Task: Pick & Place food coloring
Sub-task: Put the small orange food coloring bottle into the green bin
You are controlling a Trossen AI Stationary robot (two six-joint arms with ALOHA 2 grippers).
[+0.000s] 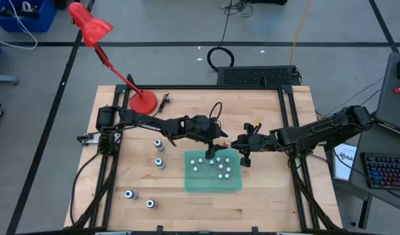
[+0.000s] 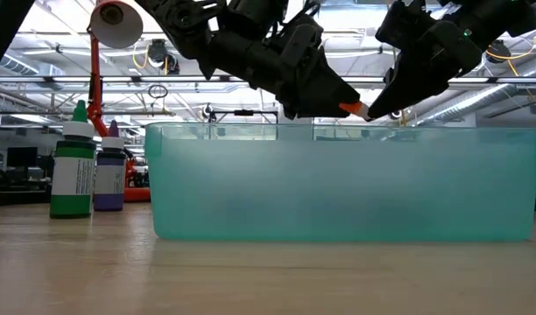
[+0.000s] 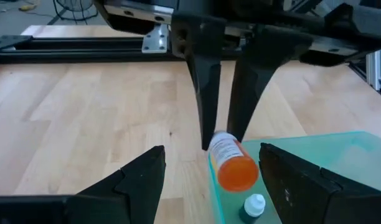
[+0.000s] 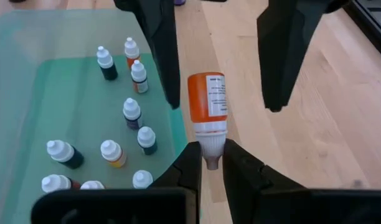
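Teal tray (image 2: 338, 188) is filling the low view, sitting on the wooden worktop (image 1: 265, 196), and both arms are meeting right over its far edge. Right pincer (image 4: 210, 163) is clenching the white tip of an orange food coloring bottle (image 4: 208, 102), holding it out level just past the tray's rim. Left pincer (image 3: 212, 177) is standing released, its two fingers (image 3: 144, 180) spread either side of that same orange bottle without touching it, facing the right pincer head-on.

Below and just beside the two pincers, inside the tray, ten small bottles (image 4: 132, 112) are standing upright with white caps, counted from the right wrist view; an eleventh may be hiding at the edge, hard to tell.

Off behind the left pincer, out on the bare worktop, four more bottles (image 1: 159, 163) are standing apart from the tray: two near it, two farther toward the front corner. From the low view, a green one (image 2: 73, 171) and a purple one (image 2: 109, 178) are showing side by side. One red desk lamp (image 1: 142, 101) is standing at the far corner.
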